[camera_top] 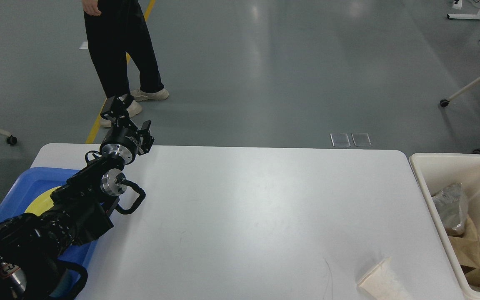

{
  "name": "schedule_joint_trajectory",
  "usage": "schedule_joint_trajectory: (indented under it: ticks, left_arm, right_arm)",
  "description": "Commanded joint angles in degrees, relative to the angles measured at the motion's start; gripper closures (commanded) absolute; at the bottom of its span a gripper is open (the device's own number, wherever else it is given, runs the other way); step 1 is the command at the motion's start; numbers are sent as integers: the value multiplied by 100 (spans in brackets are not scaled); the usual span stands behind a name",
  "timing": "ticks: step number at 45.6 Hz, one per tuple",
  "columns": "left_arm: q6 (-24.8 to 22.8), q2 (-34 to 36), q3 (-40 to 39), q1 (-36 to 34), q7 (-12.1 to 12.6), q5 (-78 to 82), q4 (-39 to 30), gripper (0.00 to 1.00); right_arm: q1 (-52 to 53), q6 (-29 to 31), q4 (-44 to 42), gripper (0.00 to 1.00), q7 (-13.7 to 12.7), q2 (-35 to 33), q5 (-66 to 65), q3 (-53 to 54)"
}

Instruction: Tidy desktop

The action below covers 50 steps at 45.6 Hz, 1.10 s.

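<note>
Across the middle of your view spreads the white tabletop (244, 208), rounded corners and all. At its far left corner your left gripper (127, 118) hangs above the edge, jaws parted and holding nothing. Your right gripper is out of view. Under that left arm sits a blue tray (19, 187) with a yellow disc (48, 200) in it. Near the front right edge lies a flat white napkin (381, 281). Just beside the tabletop's right end stands a cream bin (425, 166) holding brown paper and a clear plastic bag (450, 206).
</note>
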Motion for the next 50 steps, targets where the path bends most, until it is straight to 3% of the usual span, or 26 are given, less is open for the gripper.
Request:
schedule_joint_trajectory:
  ticks: [1, 25, 26, 30, 33, 37, 41, 50]
  left_arm:
    - [2, -6, 1, 0, 6, 0, 5, 4]
    - [-7, 3, -8, 0, 6, 0, 5, 4]
    - [2, 3, -8, 0, -3, 0, -4, 4]
    - [-7, 3, 1, 0, 6, 0, -4, 4]
    - [2, -6, 1, 0, -3, 0, 5, 4]
    - [-7, 3, -8, 0, -3, 0, 5, 4]
    - [2, 3, 1, 0, -3, 0, 5, 4]
    - [-7, 3, -8, 0, 6, 0, 5, 4]
  right_arm:
    - [-676, -112, -222, 100, 2, 28, 7, 716]
    - [-2188, -226, -204, 100, 28, 617, 86, 1622]
    - [-2206, -235, -213, 97, 28, 617, 86, 1631]
    - [-2206, -253, -231, 49, 37, 582, 77, 1622]
    - [-2197, -262, -231, 30, 37, 555, 77, 1622]
    - [-2206, -262, -231, 19, 37, 547, 86, 1622]
    - [-2215, -253, -196, 2, 37, 546, 86, 1622]
    - [-2197, -174, -99, 0, 37, 608, 86, 1631]
